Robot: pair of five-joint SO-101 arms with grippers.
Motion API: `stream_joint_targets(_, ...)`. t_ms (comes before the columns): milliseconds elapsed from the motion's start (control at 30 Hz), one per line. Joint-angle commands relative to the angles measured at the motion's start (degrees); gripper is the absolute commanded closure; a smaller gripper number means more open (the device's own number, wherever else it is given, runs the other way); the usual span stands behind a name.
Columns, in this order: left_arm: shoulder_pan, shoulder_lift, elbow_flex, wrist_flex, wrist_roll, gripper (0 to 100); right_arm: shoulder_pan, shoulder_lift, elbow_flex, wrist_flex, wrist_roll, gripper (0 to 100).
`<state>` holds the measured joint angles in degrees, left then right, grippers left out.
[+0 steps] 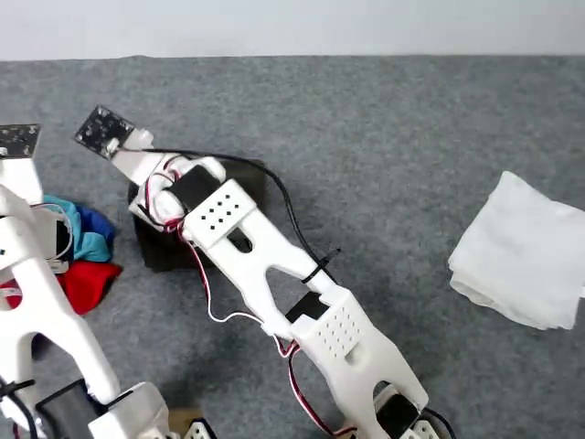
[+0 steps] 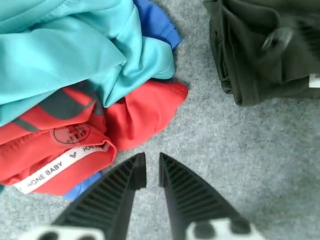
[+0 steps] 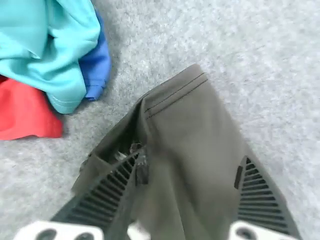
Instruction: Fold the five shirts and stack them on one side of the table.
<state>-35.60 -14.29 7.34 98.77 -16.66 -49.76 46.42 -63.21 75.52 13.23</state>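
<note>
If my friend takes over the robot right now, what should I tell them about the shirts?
Left hand: almost shut, empty, above the table next to the red shirt.
Right hand: open, one finger on each side of the dark shirt.
Things: the teal shirt, blue shirt and red shirt lie in a crumpled pile on the left. The dark shirt lies beside the pile. The white shirt sits alone on the right.
Done: the white shirt looks folded.
Left: finish the dark shirt, fold the three in the pile, and stack all five on one side.
</note>
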Motion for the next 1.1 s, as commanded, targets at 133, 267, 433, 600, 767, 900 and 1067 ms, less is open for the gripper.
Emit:
stream_joint_targets(133,-0.18,-2.2,-0.31,0.7,0.35,94,6.46,-4.97,-9.67,13.23,-0.53,76.4)
stream_joint_targets(267,-0.18,-2.2,-0.31,0.79,0.35,94,11.38,-4.35,-9.05,17.63,2.64,90.3)
stream_joint_targets(433,-0.18,-2.29,-0.66,1.41,0.35,94,14.37,-0.84,-8.62,24.75,9.58,98.4)
stream_joint_targets(600,-0.26,-2.29,-0.57,1.32,0.35,94,14.37,4.0,-8.44,27.21,9.41,98.9)
stream_joint_targets(767,-0.35,-2.29,-0.57,1.23,0.09,94,10.77,11.12,-8.44,27.3,8.35,98.9)
stream_joint_targets(900,-0.44,-2.29,-0.57,1.23,0.0,94,8.22,13.93,-8.0,27.56,5.63,98.9)
stream_joint_targets(1067,-0.44,-2.29,-0.66,1.23,-0.09,94,5.58,10.77,0.0,27.56,5.54,98.9)
